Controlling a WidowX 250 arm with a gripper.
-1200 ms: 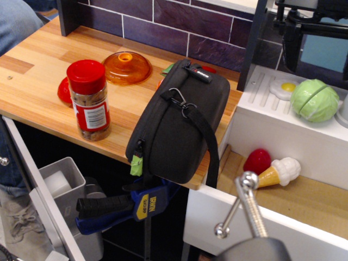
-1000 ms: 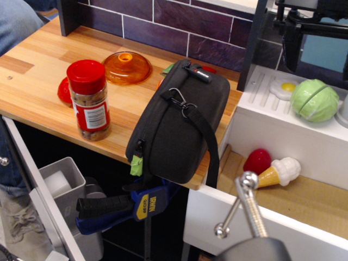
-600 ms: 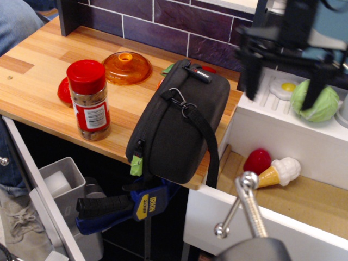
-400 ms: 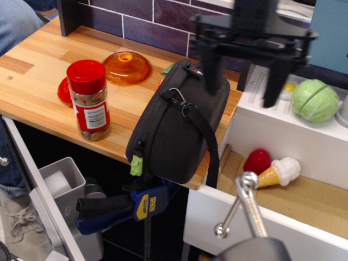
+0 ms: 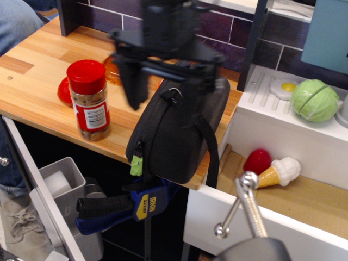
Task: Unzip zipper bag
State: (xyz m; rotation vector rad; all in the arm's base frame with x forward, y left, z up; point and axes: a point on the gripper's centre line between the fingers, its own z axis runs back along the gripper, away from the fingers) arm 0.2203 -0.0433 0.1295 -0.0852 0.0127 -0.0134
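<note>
**A:** Nearest thing of note: blue clamp (image 5: 117, 205) hanging under the counter edge, just below the bag's front corner. Worth keeping clear of on the way down.

**B:** Right. Black zipper bag (image 5: 174, 136) lying on the wooden counter (image 5: 38, 92), front end poking over the edge. Green pull tab (image 5: 136, 164) dangling at the front left corner, zipper looking fully closed. Probably best to come in low from the left, pinch the tab flat, then drag along the seam rather than yanking outward, otherwise likely to slide the whole bag off.

**A:** And the gripper (image 5: 163, 81)?

**B:** Blurry, hovering over the middle of the bag with fingers spread wide apart, nothing held. Well short of the tab.

**A:** Obstacles?

**B:** Strap (image 5: 209, 147) draped across the top and down the right side, metal clip (image 5: 179, 100) near the middle. Easy to snag. Spice jar (image 5: 89, 100) with red lid standing just left of the bag, so not much room for a sideways swing.

**A:** Further back?

**B:** Orange lid (image 5: 111, 68) partly hidden behind the gripper, near the tiled wall (image 5: 179, 16). Off right: toy cabbage (image 5: 314, 100) and fried egg (image 5: 284, 87) on the white shelf, ice cream cone (image 5: 278, 172) in the drawer. All well apart from the job.
</note>
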